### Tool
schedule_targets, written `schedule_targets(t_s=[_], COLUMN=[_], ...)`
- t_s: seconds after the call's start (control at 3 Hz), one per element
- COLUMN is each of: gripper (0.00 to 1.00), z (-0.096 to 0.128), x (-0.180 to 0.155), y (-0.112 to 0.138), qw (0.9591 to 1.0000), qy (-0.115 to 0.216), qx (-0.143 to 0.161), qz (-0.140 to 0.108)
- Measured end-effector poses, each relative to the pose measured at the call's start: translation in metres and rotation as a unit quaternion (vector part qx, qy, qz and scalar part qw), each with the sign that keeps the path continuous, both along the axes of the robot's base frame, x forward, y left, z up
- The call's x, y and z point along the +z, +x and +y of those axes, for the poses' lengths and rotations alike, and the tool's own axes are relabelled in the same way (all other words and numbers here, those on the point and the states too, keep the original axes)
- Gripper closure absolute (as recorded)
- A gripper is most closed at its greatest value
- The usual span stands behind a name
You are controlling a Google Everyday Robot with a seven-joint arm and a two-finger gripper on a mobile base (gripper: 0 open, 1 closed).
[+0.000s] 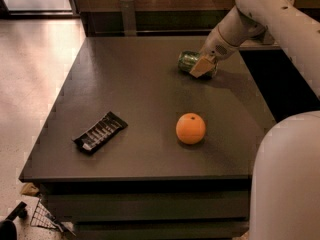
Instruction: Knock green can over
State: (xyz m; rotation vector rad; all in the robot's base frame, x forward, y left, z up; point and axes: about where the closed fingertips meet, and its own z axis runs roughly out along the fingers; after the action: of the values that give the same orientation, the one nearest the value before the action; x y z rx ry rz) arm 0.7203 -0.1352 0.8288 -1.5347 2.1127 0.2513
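Observation:
The green can (189, 61) lies tipped on its side on the dark table (140, 94), far right of middle, its end facing left. My gripper (202, 67) is right at the can, its tan finger (200, 67) covering the can's right part. The white arm comes in from the upper right.
An orange (190, 128) sits on the table nearer the front, below the can. A flat black snack wrapper (100, 132) lies at the front left. The table's right edge is close to the gripper. A large white robot body part (287, 184) fills the lower right.

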Motion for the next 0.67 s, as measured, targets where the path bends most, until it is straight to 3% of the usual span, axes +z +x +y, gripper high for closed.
schedule_targets(t_s=[0.67], gripper=[0.35], z=[0.0017], x=[-0.0009], y=[0.0003], qw=[1.0000], qy=[0.000], qx=[0.001], qz=[0.002])
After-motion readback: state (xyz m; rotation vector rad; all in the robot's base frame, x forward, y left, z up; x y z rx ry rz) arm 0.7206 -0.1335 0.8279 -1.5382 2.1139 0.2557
